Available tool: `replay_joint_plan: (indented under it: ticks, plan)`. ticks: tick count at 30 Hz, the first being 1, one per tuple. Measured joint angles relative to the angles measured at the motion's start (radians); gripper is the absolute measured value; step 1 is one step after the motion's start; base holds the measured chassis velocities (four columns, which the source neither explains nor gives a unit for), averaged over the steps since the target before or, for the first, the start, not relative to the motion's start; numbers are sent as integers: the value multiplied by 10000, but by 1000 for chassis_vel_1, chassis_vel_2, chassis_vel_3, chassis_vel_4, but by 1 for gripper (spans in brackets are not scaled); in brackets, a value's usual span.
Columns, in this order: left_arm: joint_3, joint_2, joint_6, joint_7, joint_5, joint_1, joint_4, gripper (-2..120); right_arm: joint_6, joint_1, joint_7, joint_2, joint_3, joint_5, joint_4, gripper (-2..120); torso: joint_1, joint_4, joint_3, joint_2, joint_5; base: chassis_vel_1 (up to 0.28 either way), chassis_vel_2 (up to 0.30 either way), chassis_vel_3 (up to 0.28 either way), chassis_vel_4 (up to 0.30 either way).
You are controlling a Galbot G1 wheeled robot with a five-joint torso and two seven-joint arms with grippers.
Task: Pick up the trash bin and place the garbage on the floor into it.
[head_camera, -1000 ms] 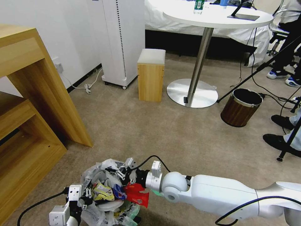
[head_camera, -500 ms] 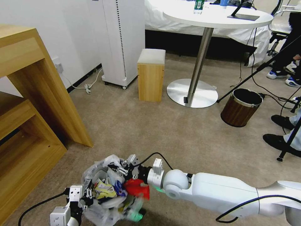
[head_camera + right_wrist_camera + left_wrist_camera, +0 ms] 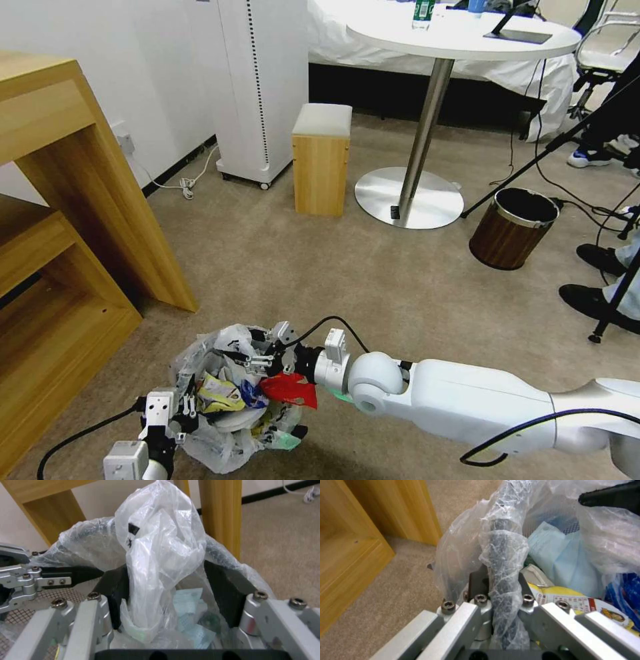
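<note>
The trash bin (image 3: pixel 233 400) is on beige carpet (image 3: pixel 373 280).

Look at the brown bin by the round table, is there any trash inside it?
No, in the head view the brown bin stands upright on the carpet with a dark, bare inside, while the litter sits in the trash bin.

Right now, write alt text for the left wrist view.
The left gripper has its fingers shut on the bag-wrapped rim of the trash bin. Inside lie a yellow wrapper and pale blue paper; a wooden shelf stands beside it on carpet.
</note>
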Motion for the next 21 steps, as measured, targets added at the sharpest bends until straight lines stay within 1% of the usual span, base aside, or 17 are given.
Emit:
replay_joint_plan:
  ticks: [5, 7, 8, 9, 10, 12, 13, 14, 15, 16, 18, 19, 21]
  plan:
    - [66, -34, 6, -2, 129, 11, 5, 0, -91, 238, -18, -64, -39, 516, 217, 61, 0, -1, -1, 1, -1, 0, 0, 0, 0]
    - [114, -74, 17, -3, 170, 17, 6, 0, -91, 424, -91, -43, -238, 696, 278, 63, 0, 0, 1, 0, 0, 0, 0, 0, 0]
    - [145, -103, 39, -4, 203, 24, -1, 0, -97, 516, -111, 1, -337, 782, 306, 67, 0, 0, 0, 0, -2, 0, 0, 0, 0]
    - [145, -103, 39, -4, 203, 24, -1, 0, -97, 516, -111, 1, -337, 782, 306, 67, 0, 0, 0, 0, -2, 0, 0, 0, 0]
    - [165, -132, 42, -5, 232, 25, -12, 0, -99, 582, -115, 58, -414, 840, 314, 70, 0, 0, -1, 1, -1, 0, 0, 0, 0]
    - [235, -223, 72, -5, 337, 40, 6, 0, -116, 723, -117, 222, -651, 1025, 305, 82, 0, 1, 0, 0, -1, 0, 0, 0, 0]
    - [235, -223, 72, -5, 337, 40, 6, 0, -116, 723, -117, 222, -651, 1025, 305, 82, 0, 1, 0, 0, -1, 0, 0, 0, 0]
    - [255, -241, 72, -5, 366, 56, 14, 0, -116, 746, -108, 254, -700, 1064, 318, 86, 0, 0, 0, 0, -1, 0, 0, 0, 0]
    - [262, -256, 72, -5, 411, 99, 36, 0, -116, 792, -87, 328, -814, 1204, 321, 92, 0, 1, 0, 0, 0, 0, 0, 0, 0]
    - [262, -256, 72, -5, 411, 99, 36, 0, -116, 792, -87, 328, -814, 1204, 321, 92, 0, 1, 0, 0, 0, 0, 0, 0, 0]
    - [244, -280, 72, -5, 295, 93, 47, 0, -115, 822, -105, 459, -855, 1272, 260, 100, 0, 0, 0, 1, 0, 0, 0, 0, 0]
    - [244, -280, 72, -5, 295, 93, 47, 0, -115, 822, -105, 459, -855, 1272, 260, 100, 0, 0, 0, 1, 0, 0, 0, 0, 0]
    - [122, -214, 74, -46, -84, 115, -11, 0, -101, 822, -111, 468, -854, 1331, 324, 100, 0, 0, 0, 0, -1, 0, 0, 0, 0]
